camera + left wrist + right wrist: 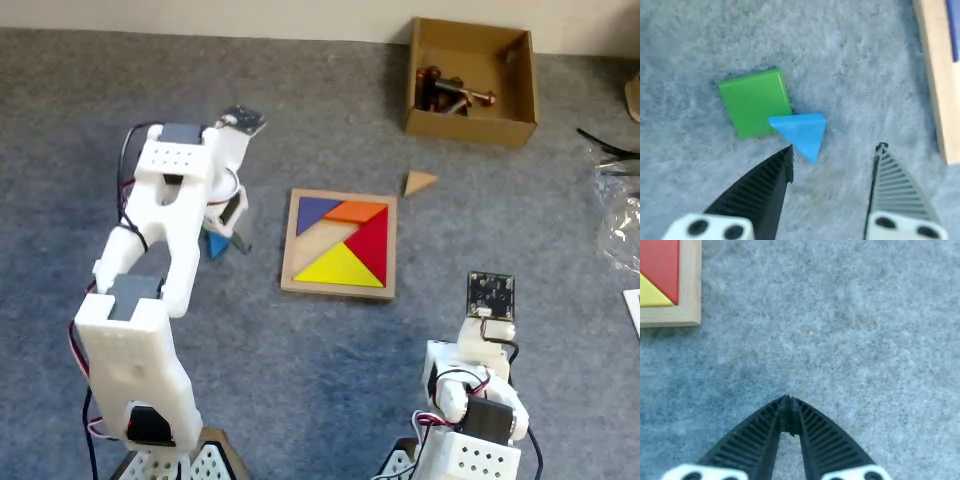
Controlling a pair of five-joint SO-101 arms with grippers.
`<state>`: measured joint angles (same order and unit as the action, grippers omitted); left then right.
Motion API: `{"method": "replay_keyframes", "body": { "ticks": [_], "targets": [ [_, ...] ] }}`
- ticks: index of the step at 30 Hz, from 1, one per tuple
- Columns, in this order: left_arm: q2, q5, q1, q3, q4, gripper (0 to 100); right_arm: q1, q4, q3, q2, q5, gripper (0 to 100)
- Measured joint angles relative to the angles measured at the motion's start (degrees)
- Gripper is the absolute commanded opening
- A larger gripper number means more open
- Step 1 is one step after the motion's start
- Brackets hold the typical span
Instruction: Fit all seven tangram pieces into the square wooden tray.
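The square wooden tray (289,255) lies mid-table with a purple, an orange, a red and a yellow piece in it, and bare wood at its left middle. A tan triangle (419,182) lies on the carpet just beyond the tray's far right corner. My left gripper (834,148) is open just above the carpet, left of the tray. A small blue triangle (802,130) lies just ahead of its fingertips, overlapping the edge of a green square (754,102). In the high view the blue triangle (215,245) peeks out beside the left arm. My right gripper (789,399) is shut and empty, over carpet near the tray's corner (670,315).
A cardboard box (470,118) holding small metal parts stands at the back right. Cables and clear plastic (622,215) lie at the right edge. Open carpet lies between the tray and the right arm's base.
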<state>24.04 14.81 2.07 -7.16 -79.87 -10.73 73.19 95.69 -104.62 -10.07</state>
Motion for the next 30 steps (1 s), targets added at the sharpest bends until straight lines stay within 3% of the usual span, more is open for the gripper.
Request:
{"method": "replay_keyframes", "body": {
  "ticks": [8, 17, 30],
  "targets": [
    [0.00, -10.81, 5.63, 1.67, 3.52, 24, 0.00, 0.00, 0.00, 0.00, 0.00, 1.0],
    [0.00, -11.60, 5.71, 4.84, 6.24, 8, 0.00, 0.00, 0.00, 0.00, 0.00, 1.0],
    [-0.09, -11.60, 5.71, 5.27, 8.70, 12, 0.00, 0.00, 0.00, 0.00, 0.00, 1.0]
  ]
}}
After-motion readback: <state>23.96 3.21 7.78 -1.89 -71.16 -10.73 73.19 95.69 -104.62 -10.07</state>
